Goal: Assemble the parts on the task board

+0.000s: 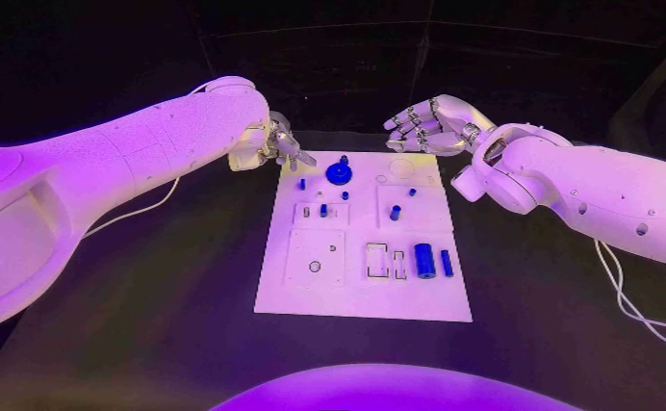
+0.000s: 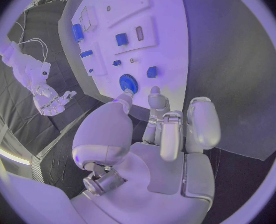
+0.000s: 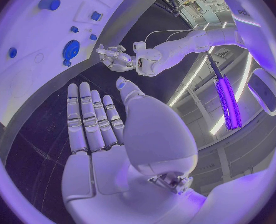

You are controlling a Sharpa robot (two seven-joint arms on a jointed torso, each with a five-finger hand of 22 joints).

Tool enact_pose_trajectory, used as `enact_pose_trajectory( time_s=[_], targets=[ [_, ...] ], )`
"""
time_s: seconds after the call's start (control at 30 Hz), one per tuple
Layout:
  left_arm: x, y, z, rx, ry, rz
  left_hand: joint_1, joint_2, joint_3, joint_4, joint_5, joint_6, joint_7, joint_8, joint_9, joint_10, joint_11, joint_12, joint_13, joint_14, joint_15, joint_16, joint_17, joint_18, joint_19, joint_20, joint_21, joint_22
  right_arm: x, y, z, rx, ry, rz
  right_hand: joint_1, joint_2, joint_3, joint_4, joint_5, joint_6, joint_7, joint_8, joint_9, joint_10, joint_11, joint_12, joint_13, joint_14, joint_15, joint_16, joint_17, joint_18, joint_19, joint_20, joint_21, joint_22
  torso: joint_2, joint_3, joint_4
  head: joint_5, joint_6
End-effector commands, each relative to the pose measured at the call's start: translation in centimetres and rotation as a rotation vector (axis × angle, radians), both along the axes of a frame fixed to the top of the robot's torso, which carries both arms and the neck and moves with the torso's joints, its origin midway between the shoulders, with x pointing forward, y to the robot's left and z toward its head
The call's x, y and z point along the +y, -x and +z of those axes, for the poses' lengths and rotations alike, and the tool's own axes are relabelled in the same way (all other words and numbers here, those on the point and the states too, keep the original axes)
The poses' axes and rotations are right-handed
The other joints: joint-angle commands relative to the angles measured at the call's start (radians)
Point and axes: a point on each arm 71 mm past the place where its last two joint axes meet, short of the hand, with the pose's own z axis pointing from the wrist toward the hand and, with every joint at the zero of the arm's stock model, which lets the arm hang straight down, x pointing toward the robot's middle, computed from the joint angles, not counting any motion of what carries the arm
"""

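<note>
You see the task board running lengthwise away from you; left hand fingers curled, empty; right hand spread, empty; small parts unclear.

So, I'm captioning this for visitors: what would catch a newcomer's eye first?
The white task board lying mid-table, dotted with small blue parts, the blue gear near its far edge standing out. Both silver hands flank that far edge: the left hand with fingers curled, holding nothing, the right hand open, fingers extended.
</note>
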Motion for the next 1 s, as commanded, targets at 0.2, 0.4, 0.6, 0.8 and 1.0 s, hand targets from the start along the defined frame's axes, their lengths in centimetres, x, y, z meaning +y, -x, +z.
enact_pose_trajectory(
  time_s=[0.2, 0.4, 0.6, 0.8, 1.0],
  targets=[
    [-0.4, -0.1, -1.0, -0.01, -0.025, -0.045, 0.001, 0.012, -0.032, 0.013, 0.006, 0.015, 0.0, -0.005, -0.007, 0.004, -0.002, 0.011, 0.004, 0.107, 0.005, 0.006, 0.263, -0.007, 0.002, 0.002, -0.002, 0.003, 0.3, 0.0, 0.2, -0.01, -0.01, 0.014, -0.004, 0.004, -0.006, -0.003, -0.003, -0.008, 0.061, 0.006, -0.001, -0.006, 0.0, 0.007, -0.001, 0.0, 0.004, -0.004, -0.002, 0.009, 0.006, 0.0, -0.007, -0.002, -0.002, 0.0023, -0.0001, 0.002, -0.005],
    [-0.5, 0.0, -1.4, 0.009, -0.025, -0.062, 0.002, 0.015, -0.042, 0.017, 0.005, 0.02, -0.002, -0.004, -0.008, 0.011, -0.003, 0.019, 0.013, 0.107, 0.004, 0.006, 0.263, -0.008, 0.006, 0.002, 0.003, 0.011, 0.4, 0.0, 0.2, -0.011, -0.011, 0.014, -0.003, 0.005, -0.006, -0.004, -0.002, -0.008, 0.061, 0.006, -0.001, -0.006, 0.0, 0.008, -0.001, 0.001, 0.004, -0.004, -0.002, 0.01, 0.006, 0.0, -0.008, -0.002, -0.001, 0.0024, -0.001, 0.002, -0.006],
    [-0.6, 0.2, -1.8, 0.031, -0.032, -0.072, 0.027, 0.029, -0.054, 0.012, 0.006, 0.029, -0.005, -0.004, -0.012, 0.02, -0.006, 0.03, 0.023, 0.107, 0.002, 0.006, 0.263, -0.01, 0.01, 0.0, 0.008, 0.019, 0.4, 0.0, 0.2, -0.011, -0.012, 0.015, -0.003, 0.005, -0.006, -0.004, -0.002, -0.008, 0.061, 0.006, -0.001, -0.006, 0.0, 0.008, -0.001, 0.001, 0.004, -0.004, -0.002, 0.01, 0.006, 0.0, -0.008, -0.002, -0.002, 0.0029, 0.0005, 0.0, -0.007],
    [-0.6, 0.2, -2.0, 0.045, -0.038, -0.074, 0.047, 0.04, -0.061, 0.005, 0.006, 0.032, -0.006, -0.005, -0.016, 0.021, -0.007, 0.03, 0.023, 0.107, 0.001, 0.006, 0.263, -0.01, 0.011, -0.002, 0.009, 0.022, 0.4, 0.0, 0.2, -0.011, -0.011, 0.014, -0.002, 0.005, -0.005, -0.005, 0.0, -0.009, 0.061, 0.007, -0.001, -0.007, 0.0, 0.009, -0.001, 0.001, 0.004, -0.004, -0.003, 0.01, 0.007, 0.0, -0.009, -0.003, -0.002, 0.0024, 0.001, 0.001, -0.008],
    [-0.5, 0.3, -2.2, 0.053, -0.044, -0.072, 0.069, 0.052, -0.063, -0.005, 0.006, 0.033, -0.006, -0.007, -0.019, 0.021, -0.007, 0.031, 0.023, 0.107, 0.001, 0.006, 0.263, -0.01, 0.012, -0.002, 0.009, 0.023, 0.5, 0.0, 0.2, -0.011, -0.012, 0.016, -0.001, 0.006, -0.005, -0.006, 0.002, -0.009, 0.061, 0.007, -0.001, -0.007, 0.0, 0.009, -0.001, 0.001, 0.004, -0.004, -0.003, 0.01, 0.007, 0.0, -0.01, -0.003, -0.002, 0.0023, -0.0001, 0.0, -0.008]
  ],
)
